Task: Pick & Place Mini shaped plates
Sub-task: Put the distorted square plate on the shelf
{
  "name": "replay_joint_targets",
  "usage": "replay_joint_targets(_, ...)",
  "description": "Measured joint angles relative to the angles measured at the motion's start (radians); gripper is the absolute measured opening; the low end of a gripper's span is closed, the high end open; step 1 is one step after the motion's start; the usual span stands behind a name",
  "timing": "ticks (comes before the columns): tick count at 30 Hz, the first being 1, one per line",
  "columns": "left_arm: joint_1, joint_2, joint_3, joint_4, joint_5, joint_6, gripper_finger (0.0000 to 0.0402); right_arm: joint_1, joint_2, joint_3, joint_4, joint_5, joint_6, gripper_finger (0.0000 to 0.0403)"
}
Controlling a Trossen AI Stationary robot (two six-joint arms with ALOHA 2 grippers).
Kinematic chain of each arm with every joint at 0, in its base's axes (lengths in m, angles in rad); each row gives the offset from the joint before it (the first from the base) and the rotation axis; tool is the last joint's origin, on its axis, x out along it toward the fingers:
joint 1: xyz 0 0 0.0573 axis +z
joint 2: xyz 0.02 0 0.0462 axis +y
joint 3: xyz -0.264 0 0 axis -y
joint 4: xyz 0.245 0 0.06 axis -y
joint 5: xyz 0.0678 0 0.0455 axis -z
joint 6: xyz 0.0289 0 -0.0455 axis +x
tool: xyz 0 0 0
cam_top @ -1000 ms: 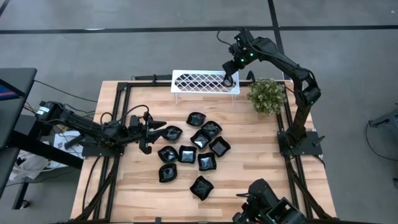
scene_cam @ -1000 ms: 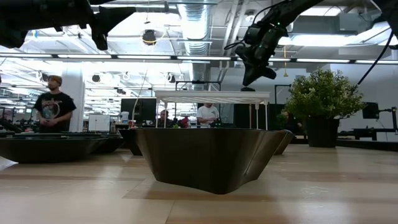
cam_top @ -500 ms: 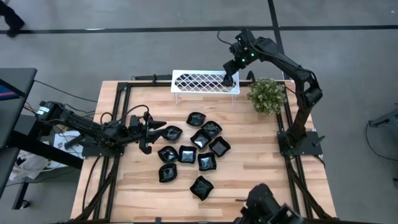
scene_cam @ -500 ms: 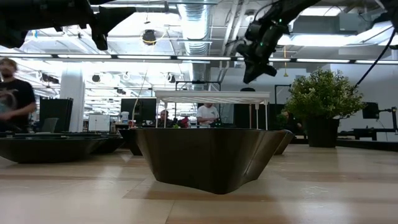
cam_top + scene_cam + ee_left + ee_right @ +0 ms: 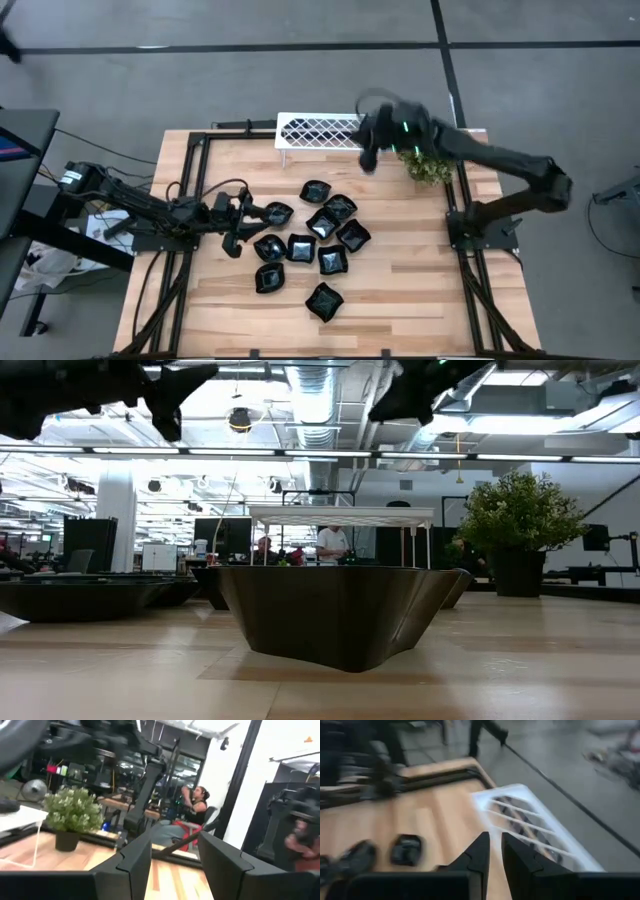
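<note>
Several mini shaped plates, glossy black, sit in a cluster on the middle of the wooden table; one fills the low view. My left gripper hovers open, pointing level at the cluster's left-most plate, with nothing between its fingers. My right gripper, blurred, hangs high between the white lattice tray and the cluster. Its fingers stand a narrow gap apart, empty, above bare wood, with two plates farther off.
The white lattice tray stands on thin legs at the table's far edge. A small green plant sits to its right, partly under my right arm. Black rails run along both table sides. People show in the room beyond.
My right gripper has swung away from above the tray's right end toward the table's near side and a little up, quickly and tipping more level. My left gripper has stayed in place and turned slightly.
</note>
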Motion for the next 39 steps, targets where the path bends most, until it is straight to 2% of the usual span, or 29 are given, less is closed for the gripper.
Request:
replay_joint_targets(6,0.000,0.063,0.011,-0.004,0.000,0.007,0.0163,0.296,-0.147,-0.317,0.276,0.216,0.042,0.0044)
replay_joint_targets(11,0.000,0.107,0.008,-0.038,0.012,0.087,0.0163,0.505,-0.174,-0.495,0.483,0.314,0.070,0.0044)
replay_joint_targets(13,0.008,0.118,-0.004,-0.042,0.055,0.088,0.0163,0.575,-0.158,-0.544,0.561,0.349,0.071,0.0044)
replay_joint_targets(16,0.023,0.123,-0.017,-0.042,0.174,0.082,0.0163,0.652,-0.114,-0.582,0.617,0.382,0.071,0.0044)
replay_joint_targets(21,0.023,0.123,-0.041,-0.043,0.288,0.027,0.0163,0.710,-0.016,-0.591,0.601,0.372,0.061,0.0044)
replay_joint_targets(27,0.019,0.123,-0.088,-0.043,0.287,0.022,0.0163,0.706,0.078,-0.576,0.602,0.372,0.054,0.0044)
replay_joint_targets(39,0.019,0.123,-0.090,-0.035,0.284,0.022,0.0163,0.704,0.093,-0.547,0.608,0.369,0.025,0.0044)
